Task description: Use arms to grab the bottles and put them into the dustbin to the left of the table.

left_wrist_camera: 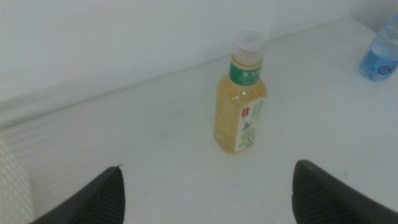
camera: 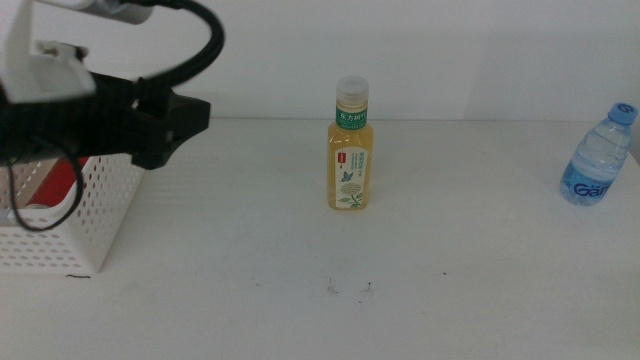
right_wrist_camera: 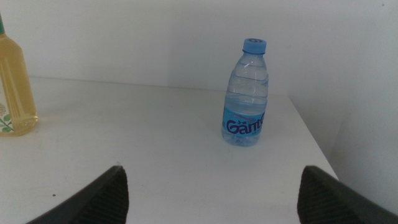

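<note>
While the left tool (camera: 185, 115) hangs released beside the dustbin (camera: 90, 215), the tea bottle (camera: 351, 150) stands mid-table.

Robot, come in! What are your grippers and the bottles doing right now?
Left gripper open, empty, beside the dustbin. Right gripper open, facing the water bottle. Tea bottle upright mid-table. Nothing blocking.
</note>
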`<state>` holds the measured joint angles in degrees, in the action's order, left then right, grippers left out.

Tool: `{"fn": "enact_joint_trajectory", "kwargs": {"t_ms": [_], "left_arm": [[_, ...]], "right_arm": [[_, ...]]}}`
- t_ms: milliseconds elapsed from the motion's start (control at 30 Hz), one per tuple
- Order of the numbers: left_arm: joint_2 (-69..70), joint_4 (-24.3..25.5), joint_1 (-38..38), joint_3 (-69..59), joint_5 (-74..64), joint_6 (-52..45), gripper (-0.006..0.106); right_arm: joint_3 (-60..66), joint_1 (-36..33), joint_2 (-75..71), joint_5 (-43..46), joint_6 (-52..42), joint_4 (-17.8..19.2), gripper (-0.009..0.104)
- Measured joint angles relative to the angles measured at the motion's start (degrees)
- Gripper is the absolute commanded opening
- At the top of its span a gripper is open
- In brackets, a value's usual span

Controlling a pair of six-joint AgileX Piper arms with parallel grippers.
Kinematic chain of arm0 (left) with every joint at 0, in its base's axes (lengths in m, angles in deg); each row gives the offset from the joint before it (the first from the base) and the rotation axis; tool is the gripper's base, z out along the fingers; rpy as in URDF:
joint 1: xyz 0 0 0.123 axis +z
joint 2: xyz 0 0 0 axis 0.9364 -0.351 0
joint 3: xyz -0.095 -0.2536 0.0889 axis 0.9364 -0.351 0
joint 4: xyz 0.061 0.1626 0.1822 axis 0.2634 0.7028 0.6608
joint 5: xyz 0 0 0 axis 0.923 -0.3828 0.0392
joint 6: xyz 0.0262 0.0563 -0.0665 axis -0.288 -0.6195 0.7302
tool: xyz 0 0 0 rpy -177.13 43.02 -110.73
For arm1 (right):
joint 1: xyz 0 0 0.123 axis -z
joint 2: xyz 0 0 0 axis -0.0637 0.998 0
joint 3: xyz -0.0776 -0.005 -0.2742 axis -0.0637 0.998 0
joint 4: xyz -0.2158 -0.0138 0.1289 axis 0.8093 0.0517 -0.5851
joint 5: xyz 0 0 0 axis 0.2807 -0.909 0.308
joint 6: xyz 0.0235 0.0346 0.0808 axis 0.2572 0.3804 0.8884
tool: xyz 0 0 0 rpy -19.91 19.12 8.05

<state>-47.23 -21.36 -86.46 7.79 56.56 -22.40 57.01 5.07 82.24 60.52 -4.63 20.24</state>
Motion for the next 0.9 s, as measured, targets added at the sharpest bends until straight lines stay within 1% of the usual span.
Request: {"fn": "enact_joint_trajectory", "kwargs": {"t_ms": [167, 200, 267, 433, 467, 533, 667, 900], "left_arm": [[4.2, 0.3, -0.2, -6.4, 7.3, 0.3, 0.089], [4.9, 1.0, -0.5, -7.6, 8.6, 0.8, 0.089], [6.4, 4.5, -2.2, -10.2, 11.0, 3.7, 0.089], [8.1, 17.9, -9.1, -14.0, 16.1, 17.1, 0.089], [8.1, 19.9, -10.7, -14.6, 17.9, 19.4, 0.089], [8.1, 22.2, -13.2, -16.0, 22.1, 21.8, 0.089], [8.1, 23.0, -17.3, -20.2, 29.7, 23.3, 0.089], [8.1, 22.5, -19.1, -30.0, 41.8, 24.8, 0.089]], "right_arm": [[0.0, 0.0, 0.0, 0.0, 0.0, 0.0, 0.093], [0.0, 0.0, 0.0, 0.0, 0.0, 0.0, 0.093], [0.0, 0.0, 0.0, 0.0, 0.0, 0.0, 0.093], [0.0, 0.0, 0.0, 0.0, 0.0, 0.0, 0.093], [0.0, 0.0, 0.0, 0.0, 0.0, 0.0, 0.093], [0.0, 0.0, 0.0, 0.0, 0.0, 0.0, 0.093], [0.0, 0.0, 0.0, 0.0, 0.0, 0.0, 0.093], [0.0, 0.0, 0.0, 0.0, 0.0, 0.0, 0.093]]}}
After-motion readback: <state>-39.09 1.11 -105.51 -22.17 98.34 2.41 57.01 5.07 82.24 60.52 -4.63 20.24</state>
